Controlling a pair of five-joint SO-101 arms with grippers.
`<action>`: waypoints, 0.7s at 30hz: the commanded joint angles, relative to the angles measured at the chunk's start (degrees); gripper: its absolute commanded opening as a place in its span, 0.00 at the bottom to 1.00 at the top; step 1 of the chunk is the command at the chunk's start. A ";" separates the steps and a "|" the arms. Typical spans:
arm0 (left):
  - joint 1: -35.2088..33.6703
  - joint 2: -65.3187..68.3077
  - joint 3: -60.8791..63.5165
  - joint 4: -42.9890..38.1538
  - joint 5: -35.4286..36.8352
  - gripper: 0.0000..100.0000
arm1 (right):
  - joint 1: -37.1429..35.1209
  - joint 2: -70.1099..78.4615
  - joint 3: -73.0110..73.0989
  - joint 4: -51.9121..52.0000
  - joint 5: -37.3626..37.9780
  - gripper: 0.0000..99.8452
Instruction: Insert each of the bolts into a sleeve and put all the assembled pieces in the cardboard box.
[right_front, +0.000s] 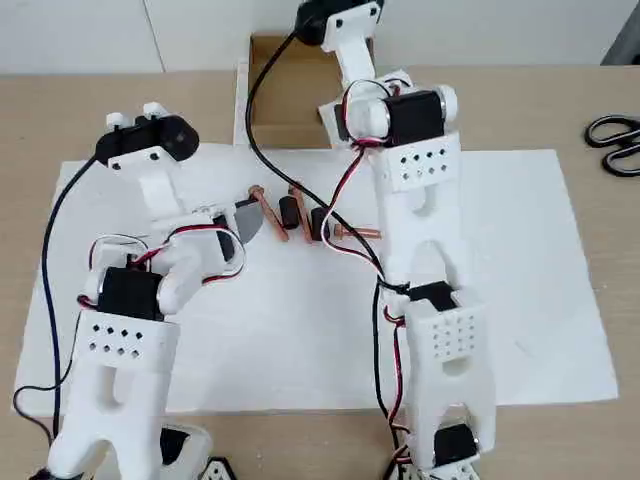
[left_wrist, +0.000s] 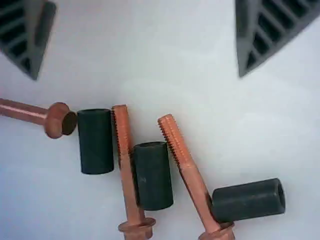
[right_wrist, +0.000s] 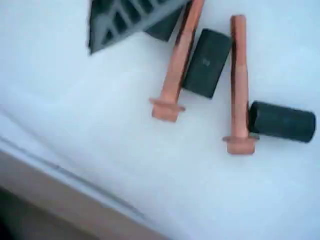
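High view: left arm (right_front: 125, 340) folded, left gripper (right_front: 248, 215) facing 3 o'clock toward copper bolts (right_front: 268, 212) and black sleeves (right_front: 290, 212). Its fingers (left_wrist: 260, 35) are spread wide.

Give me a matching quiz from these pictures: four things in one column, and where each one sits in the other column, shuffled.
1. copper-coloured threaded metal bolts
2. brown cardboard box
3. black-handled scissors
4. white paper sheet

A. at the right edge of the wooden table
B. spread flat under the loose parts
C. lying beside black cylindrical sleeves
D. beyond the sheet's far edge

Pairs: 1-C, 2-D, 3-A, 4-B
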 joint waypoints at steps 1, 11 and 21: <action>-0.62 -0.35 -1.71 0.00 -0.70 0.25 | 0.75 -12.53 11.34 0.40 0.00 0.23; -10.81 0.00 -0.75 -0.26 -11.16 0.24 | 0.40 -21.14 36.48 -4.97 -16.35 0.23; -12.40 -0.35 12.26 -6.77 -13.98 0.24 | -7.96 -6.55 36.48 -11.03 -20.92 0.23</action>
